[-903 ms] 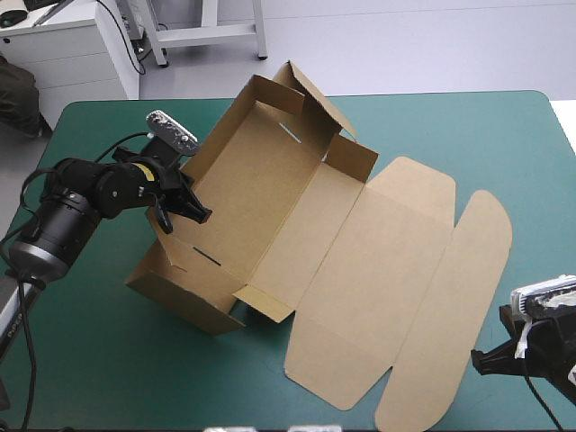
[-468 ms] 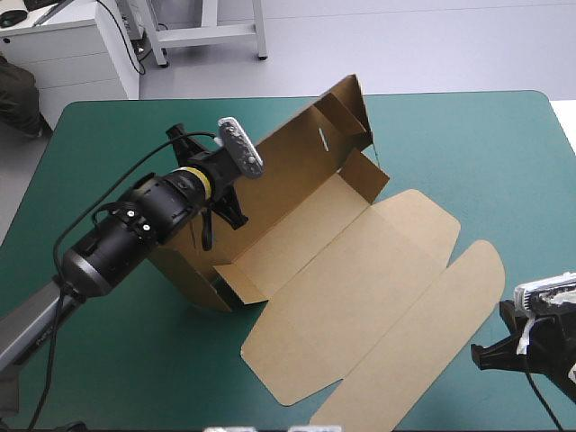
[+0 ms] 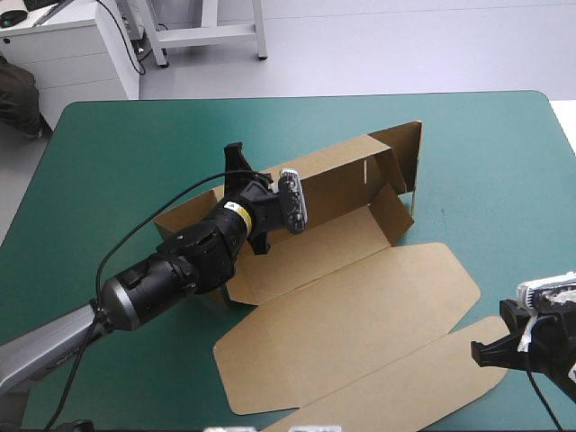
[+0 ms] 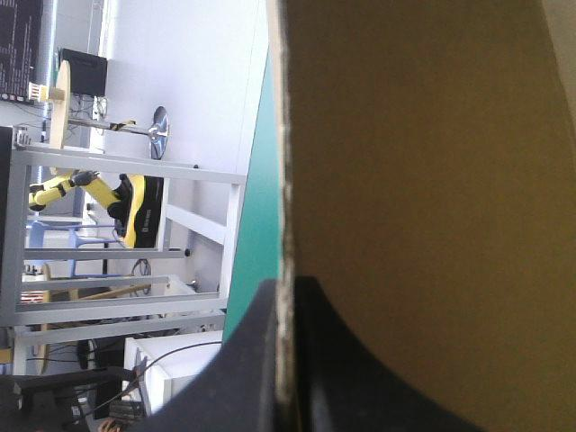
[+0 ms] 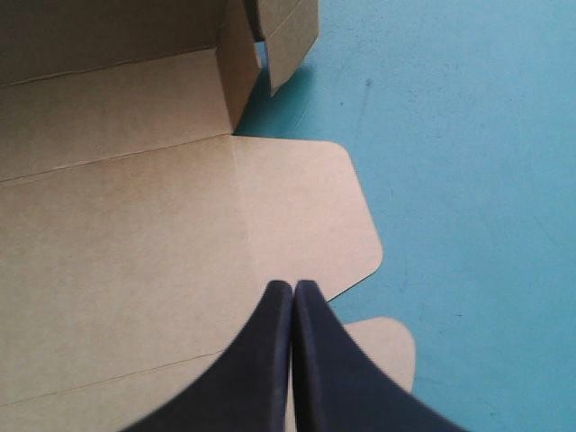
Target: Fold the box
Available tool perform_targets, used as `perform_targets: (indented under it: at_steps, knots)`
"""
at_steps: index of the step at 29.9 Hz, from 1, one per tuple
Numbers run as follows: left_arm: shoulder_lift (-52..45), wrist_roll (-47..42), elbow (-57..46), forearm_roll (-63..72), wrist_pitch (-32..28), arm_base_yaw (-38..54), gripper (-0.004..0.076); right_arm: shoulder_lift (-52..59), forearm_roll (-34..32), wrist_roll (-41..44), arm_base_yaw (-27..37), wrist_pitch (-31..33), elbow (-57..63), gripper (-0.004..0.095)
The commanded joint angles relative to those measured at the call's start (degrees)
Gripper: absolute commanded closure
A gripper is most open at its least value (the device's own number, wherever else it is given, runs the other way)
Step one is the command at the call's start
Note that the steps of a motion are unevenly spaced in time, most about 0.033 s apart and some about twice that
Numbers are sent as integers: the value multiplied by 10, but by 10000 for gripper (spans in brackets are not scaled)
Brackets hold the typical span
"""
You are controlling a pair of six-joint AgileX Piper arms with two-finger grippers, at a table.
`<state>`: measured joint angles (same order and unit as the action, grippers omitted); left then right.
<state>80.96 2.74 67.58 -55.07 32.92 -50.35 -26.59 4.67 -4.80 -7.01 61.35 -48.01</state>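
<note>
The brown box point(image 3: 360, 306) lies mid-table. Its long back wall and end walls stand raised, and its lid lies flat toward the front right. My left gripper point(image 3: 236, 156) reaches over the back wall's top edge. In the left wrist view that wall's edge point(image 4: 284, 180) runs straight down between the black fingers point(image 4: 261, 360), so the left gripper point(image 4: 286, 286) is shut on the box point(image 4: 432, 180). My right gripper point(image 3: 490, 353) sits at the table's front right. In its own view the right gripper point(image 5: 292, 290) is shut and empty, well above the table by the lid's rounded flap point(image 5: 306, 216).
The teal-green cover point(image 3: 108, 144) lies bare on the left and far sides, and to the right of the box point(image 5: 468, 135). The lid's front flap reaches close to the table's front edge, near my right gripper.
My left gripper has carried the box's wall to the right and turned the box. The lid has swung toward the front. The right arm has stayed where it was.
</note>
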Motion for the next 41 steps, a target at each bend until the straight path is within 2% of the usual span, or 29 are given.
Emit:
perform_targets:
  at_steps: [1,6,17,22,35,41]
  knots:
    - [-50,-91,-35,-126,-41,-3,731,-5,0,3,4,-37,-19,928]
    - [-121,-158,-108,-215,-96,-3,731,-5,1,6,4,-37,-19,927]
    - [-221,-127,-180,-216,-146,-3,724,-5,1,17,4,-37,-19,926]
    - [-218,-86,-180,-156,-157,-4,706,-5,0,20,4,-38,-19,927]
    - [-135,-74,-180,-130,-193,-7,706,-5,0,28,4,-46,-19,927]
    - [-124,-74,-180,-129,-204,-7,708,-7,1,40,4,-89,-20,925]
